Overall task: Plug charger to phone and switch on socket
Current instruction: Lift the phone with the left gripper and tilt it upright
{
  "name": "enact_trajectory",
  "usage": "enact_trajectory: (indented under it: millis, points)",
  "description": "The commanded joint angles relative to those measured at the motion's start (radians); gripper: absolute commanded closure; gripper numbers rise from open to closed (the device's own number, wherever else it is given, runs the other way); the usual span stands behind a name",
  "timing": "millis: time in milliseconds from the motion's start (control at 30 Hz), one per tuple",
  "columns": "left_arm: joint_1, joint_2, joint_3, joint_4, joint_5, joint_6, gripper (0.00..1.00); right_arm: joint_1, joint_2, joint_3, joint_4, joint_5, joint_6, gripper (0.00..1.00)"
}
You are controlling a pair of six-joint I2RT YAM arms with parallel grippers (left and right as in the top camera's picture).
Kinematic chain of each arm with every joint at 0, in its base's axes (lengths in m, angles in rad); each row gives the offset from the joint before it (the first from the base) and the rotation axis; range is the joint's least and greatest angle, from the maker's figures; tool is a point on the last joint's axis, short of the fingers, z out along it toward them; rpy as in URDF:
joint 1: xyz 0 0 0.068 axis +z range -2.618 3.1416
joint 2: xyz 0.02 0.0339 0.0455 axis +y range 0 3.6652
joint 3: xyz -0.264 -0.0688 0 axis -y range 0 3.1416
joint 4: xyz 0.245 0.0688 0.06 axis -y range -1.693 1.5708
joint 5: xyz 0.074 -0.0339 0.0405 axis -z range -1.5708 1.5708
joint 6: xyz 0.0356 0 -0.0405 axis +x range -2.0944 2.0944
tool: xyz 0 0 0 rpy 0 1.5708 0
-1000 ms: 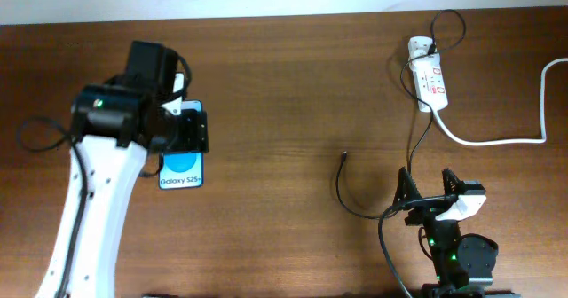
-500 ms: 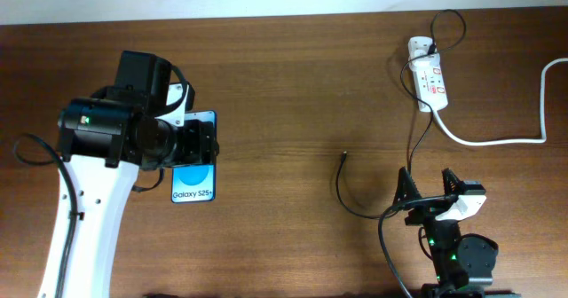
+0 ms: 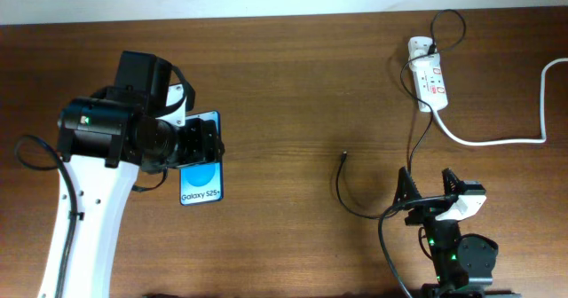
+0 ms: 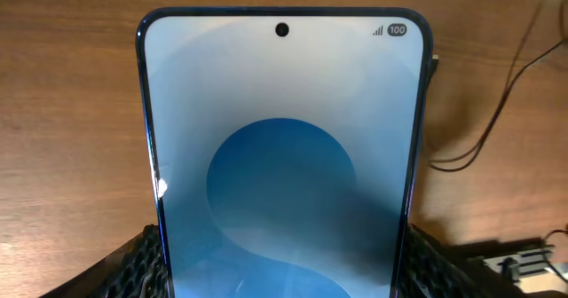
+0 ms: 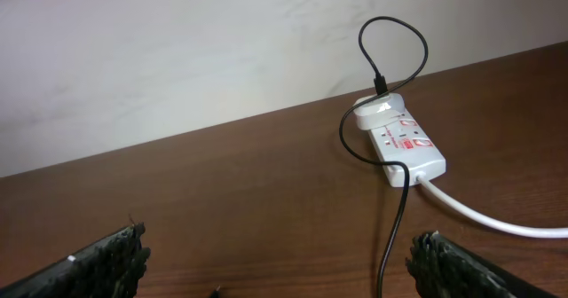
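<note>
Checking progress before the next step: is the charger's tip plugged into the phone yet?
Not plugged in. The charger's tip lies bare on the table, far to the side of the phone, with wood between them.

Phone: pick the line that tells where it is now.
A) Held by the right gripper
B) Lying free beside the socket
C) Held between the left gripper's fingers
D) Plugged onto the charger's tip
C: the phone sits clamped in the left gripper, its fingers flanking the screen in the left wrist view; the right gripper stands open and empty.
</note>
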Motion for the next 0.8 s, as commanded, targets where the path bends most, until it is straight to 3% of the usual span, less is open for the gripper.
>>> enact_trajectory:
  millis: [0,467,767]
  points:
    - [0.001,0.012,0.010,0.002,0.040,-0.045,0.59,0.009,-0.010,-0.005,-0.006,0.005,0.001,0.02]
    - [0.000,0.199,0.010,0.002,0.147,-0.063,0.60,0.009,-0.010,-0.005,-0.006,0.005,0.001,0.02]
    - [0.000,0.325,0.010,0.007,0.201,-0.212,0.62,0.009,-0.010,-0.005,-0.006,0.005,0.001,0.02]
